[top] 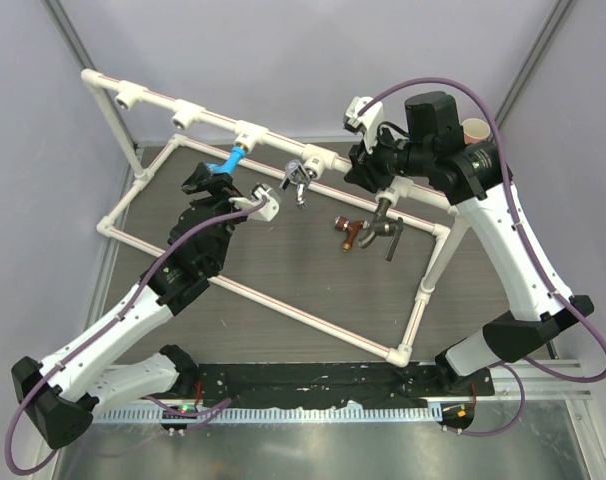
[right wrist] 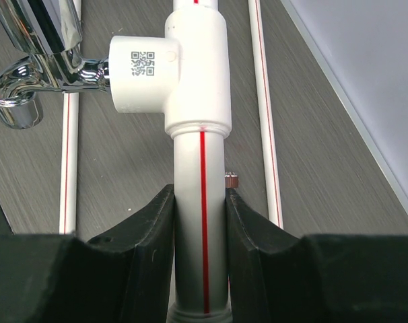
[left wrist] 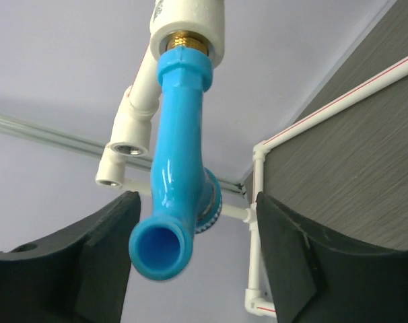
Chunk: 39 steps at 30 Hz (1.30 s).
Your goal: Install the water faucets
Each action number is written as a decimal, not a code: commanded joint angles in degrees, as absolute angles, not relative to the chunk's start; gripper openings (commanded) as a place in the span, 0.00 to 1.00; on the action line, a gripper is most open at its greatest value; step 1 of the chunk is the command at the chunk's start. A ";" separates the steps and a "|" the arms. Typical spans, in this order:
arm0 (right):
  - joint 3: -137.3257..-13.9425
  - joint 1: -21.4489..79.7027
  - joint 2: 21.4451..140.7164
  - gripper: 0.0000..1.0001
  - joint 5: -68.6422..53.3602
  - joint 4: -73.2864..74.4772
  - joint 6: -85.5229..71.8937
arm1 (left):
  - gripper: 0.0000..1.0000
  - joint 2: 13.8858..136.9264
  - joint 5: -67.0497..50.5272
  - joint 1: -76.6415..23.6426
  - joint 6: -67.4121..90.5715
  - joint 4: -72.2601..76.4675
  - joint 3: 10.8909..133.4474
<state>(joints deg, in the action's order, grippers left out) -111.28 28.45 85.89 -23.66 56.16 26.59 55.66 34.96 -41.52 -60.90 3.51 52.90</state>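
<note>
From above, the blue faucet (top: 229,161) and the silver faucet (top: 297,182) hang from neighbouring sockets of the white pipe frame (top: 213,118). The copper faucet (top: 348,232) lies on the table, and the dark grey faucet (top: 385,222) hangs from the white pipe frame. The left wrist view shows the left gripper (top: 205,183) with its jaws apart, one finger (left wrist: 89,262) on either side of the blue faucet's spout — a gap both ways. The right wrist view shows the right gripper (top: 366,165) clamped on the white pipe frame just below the tee (right wrist: 190,67) carrying the silver faucet.
</note>
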 commanded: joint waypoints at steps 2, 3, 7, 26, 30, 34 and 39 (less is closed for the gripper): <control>-111.09 29.00 86.66 0.01 -24.17 54.40 22.33 | 0.87 51.86 33.32 -42.54 -52.76 -1.22 54.22; -111.18 29.00 86.66 0.01 -24.17 54.40 22.41 | 0.94 51.07 32.79 -42.54 -46.12 -3.41 54.84; -111.09 29.00 86.66 0.01 -24.08 54.49 22.41 | 1.00 46.33 29.27 -42.36 -29.66 -9.92 59.05; -110.92 29.00 87.10 0.01 -24.17 54.49 22.59 | 1.00 37.97 32.88 -32.61 47.33 -21.80 64.51; -110.83 29.00 87.01 0.01 -24.26 54.40 22.68 | 1.00 40.16 28.31 -29.28 58.40 -18.55 62.33; -110.66 29.00 86.75 0.01 -24.08 54.40 22.85 | 0.98 42.09 21.81 -23.48 67.84 -14.42 58.46; -110.57 29.00 86.66 0.01 -23.99 54.32 22.94 | 0.96 43.59 18.81 -21.36 72.86 -8.36 54.94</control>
